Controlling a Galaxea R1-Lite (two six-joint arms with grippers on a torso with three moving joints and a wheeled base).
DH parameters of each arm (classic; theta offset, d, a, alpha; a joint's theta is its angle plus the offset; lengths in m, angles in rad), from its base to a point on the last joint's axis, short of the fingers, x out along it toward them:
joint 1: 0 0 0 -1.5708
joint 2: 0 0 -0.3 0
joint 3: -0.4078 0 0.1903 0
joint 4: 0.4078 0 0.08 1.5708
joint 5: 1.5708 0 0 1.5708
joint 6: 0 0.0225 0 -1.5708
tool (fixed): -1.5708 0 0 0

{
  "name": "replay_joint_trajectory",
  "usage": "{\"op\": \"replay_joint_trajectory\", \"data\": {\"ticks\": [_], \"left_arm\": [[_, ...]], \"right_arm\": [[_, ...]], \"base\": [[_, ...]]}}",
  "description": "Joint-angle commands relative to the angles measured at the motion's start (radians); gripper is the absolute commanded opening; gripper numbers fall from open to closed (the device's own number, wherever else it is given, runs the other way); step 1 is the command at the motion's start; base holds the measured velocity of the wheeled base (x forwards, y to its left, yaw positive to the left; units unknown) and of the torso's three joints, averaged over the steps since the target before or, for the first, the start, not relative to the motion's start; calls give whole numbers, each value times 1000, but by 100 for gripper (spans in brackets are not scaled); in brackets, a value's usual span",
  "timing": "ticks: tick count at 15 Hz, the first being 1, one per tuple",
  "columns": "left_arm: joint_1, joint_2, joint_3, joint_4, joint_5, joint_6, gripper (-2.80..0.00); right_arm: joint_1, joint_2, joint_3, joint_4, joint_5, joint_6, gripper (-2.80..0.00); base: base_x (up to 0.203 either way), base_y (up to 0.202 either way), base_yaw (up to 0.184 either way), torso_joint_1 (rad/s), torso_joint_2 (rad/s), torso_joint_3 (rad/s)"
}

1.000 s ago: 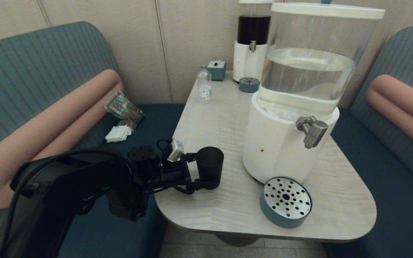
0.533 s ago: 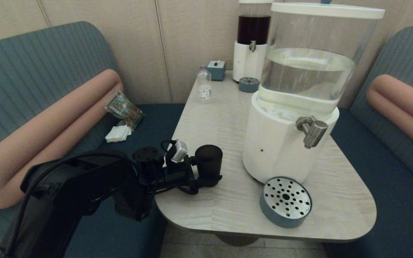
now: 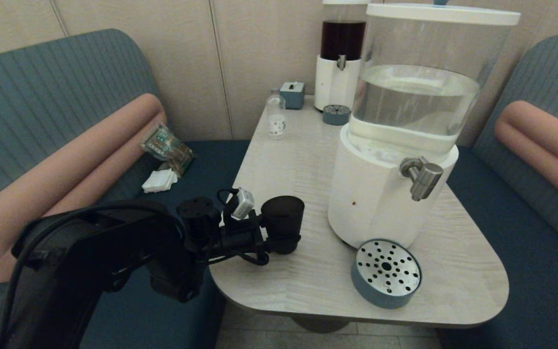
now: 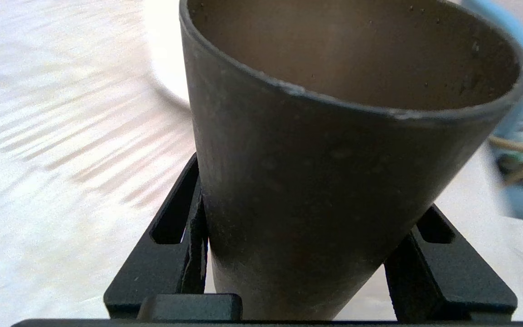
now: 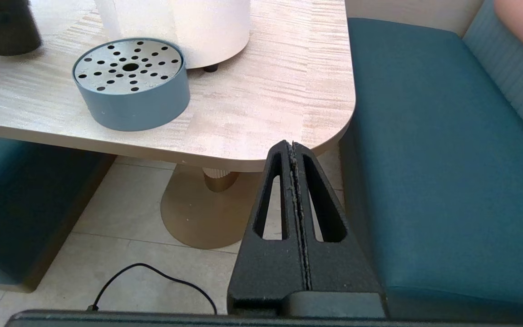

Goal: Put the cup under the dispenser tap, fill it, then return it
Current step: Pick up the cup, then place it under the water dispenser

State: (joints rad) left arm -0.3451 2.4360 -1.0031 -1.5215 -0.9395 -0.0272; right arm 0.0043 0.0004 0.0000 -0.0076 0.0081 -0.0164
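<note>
The fingers (image 4: 170,254) of the left gripper (image 3: 279,237) sit on both sides of the cup (image 3: 283,220), low down near its bottom. They press on its sides and hold it. The cup is dark, with its open top up, and it leans a little. It is by the near left side of the bench (image 3: 308,286), at the bench top, and you cannot tell if it rests there. The left arm comes in from the left, over the blue seat (image 3: 129,310).

To the right of the cup stands the big water dispenser (image 3: 405,135), with a white base and a clear tank of water. The dispenser tap (image 3: 422,177) is shiny metal and sticks out from the front of the base. The cup is well apart from it. Under the tap, near the front of the bench, sits a round blue drip tray (image 3: 386,274) with holes in its metal top.

At the back of the bench are a small clear bottle (image 3: 276,116), a little blue box (image 3: 292,94) and a slim dispenser (image 3: 341,58) with dark drink in it.

The right gripper (image 5: 294,150) waits low, off the near right corner of the bench, above the floor. Its 2 fingers are pressed flat together with nothing between them
</note>
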Motion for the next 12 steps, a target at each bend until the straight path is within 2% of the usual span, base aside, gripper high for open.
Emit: {"op": "replay_joint_trajectory", "data": {"ticks": [1, 4, 6, 8, 10, 12], "left_arm": [[-19, -127, 93, -9, -5, -3, -280], [-52, -277, 228, -9, -5, -14, -280], [-110, -359, 276, -9, 0, -48, -280], [-201, -377, 259, -9, 21, -95, -280], [-264, -347, 178, -9, 32, -126, -280], [-319, -303, 99, -9, 77, -151, -280]], "right_arm": [[0, -2, 0, 0, 0, 0, -280], [0, -2, 0, 0, 1, 0, -280], [0, -2, 0, 0, 0, 0, -280], [0, -2, 0, -1, 1, -1, -280], [0, -2, 0, 0, 1, 0, -280], [0, -2, 0, 0, 1, 0, -280]], "base": [[0, 0, 0, 0, 0, 0], [0, 0, 0, 0, 0, 0], [0, 0, 0, 0, 0, 0], [0, 0, 0, 0, 0, 0], [0, 0, 0, 0, 0, 0], [0, 0, 0, 0, 0, 0]]}}
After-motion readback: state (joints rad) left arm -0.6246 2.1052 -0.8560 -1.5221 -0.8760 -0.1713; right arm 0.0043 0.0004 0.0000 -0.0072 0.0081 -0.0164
